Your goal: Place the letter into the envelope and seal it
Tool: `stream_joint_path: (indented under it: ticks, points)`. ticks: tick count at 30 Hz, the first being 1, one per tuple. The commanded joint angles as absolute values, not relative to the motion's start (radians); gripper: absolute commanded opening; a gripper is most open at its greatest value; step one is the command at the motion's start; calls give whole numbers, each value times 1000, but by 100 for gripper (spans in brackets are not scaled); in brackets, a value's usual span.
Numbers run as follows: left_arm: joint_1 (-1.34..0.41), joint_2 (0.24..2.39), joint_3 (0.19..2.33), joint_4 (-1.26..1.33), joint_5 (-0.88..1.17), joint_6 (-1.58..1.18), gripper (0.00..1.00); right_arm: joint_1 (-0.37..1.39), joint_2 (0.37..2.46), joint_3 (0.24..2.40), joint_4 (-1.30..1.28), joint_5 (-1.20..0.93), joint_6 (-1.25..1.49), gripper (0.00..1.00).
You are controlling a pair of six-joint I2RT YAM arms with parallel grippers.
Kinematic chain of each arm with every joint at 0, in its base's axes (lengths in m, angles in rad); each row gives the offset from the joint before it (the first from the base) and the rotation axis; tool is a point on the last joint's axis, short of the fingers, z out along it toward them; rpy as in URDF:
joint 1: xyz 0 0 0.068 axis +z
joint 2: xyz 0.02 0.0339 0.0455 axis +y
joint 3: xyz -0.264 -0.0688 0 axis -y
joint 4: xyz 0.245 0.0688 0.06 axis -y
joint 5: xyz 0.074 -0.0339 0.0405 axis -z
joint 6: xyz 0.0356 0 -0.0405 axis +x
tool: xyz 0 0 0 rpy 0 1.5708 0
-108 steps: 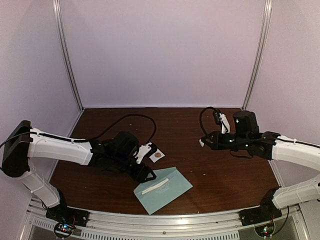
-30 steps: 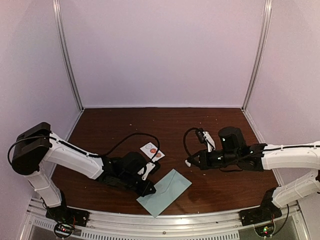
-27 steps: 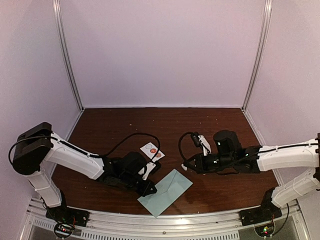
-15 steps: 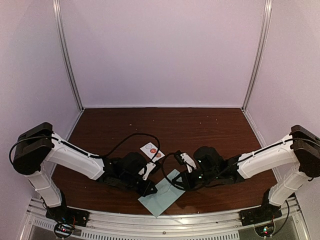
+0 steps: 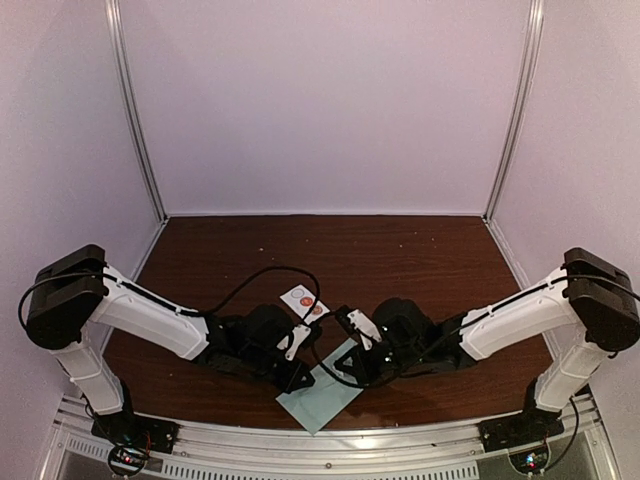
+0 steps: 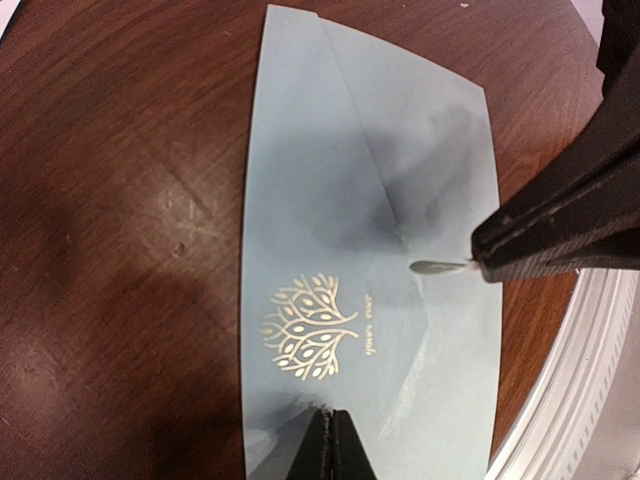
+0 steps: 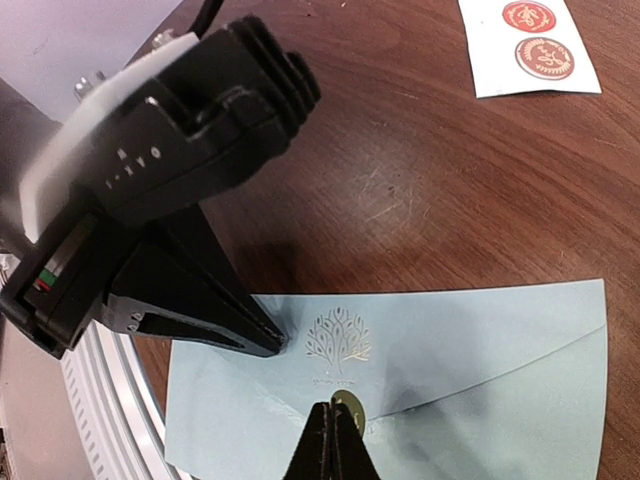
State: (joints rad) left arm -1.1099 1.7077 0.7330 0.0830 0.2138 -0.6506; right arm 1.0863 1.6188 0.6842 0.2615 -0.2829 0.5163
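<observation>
Envelope [image 7: 480,340] under closed left gripper [image 6: 329,425] and right gripper [image 7: 334,425], sticker strip [image 7: 530,45] beyond

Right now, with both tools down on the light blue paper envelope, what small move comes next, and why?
Probably lower the right tool to press the small gold round disc it pinches onto the flap tip of the light blue paper envelope: the flap lies closed, and the shut left tool pins the envelope beside its gold tree print.
</observation>
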Motion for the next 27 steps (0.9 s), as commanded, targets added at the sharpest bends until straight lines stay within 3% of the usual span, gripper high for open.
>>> stream_joint_path:
  ticks: [1,27]
  points:
    - [-1117,1729,721,64,202,-653,2,1108,1648,710,282,-250,488,0]
    - [-1117,1738,723,60,200,-654,2,1138,1740,733,279,-279,482,0]
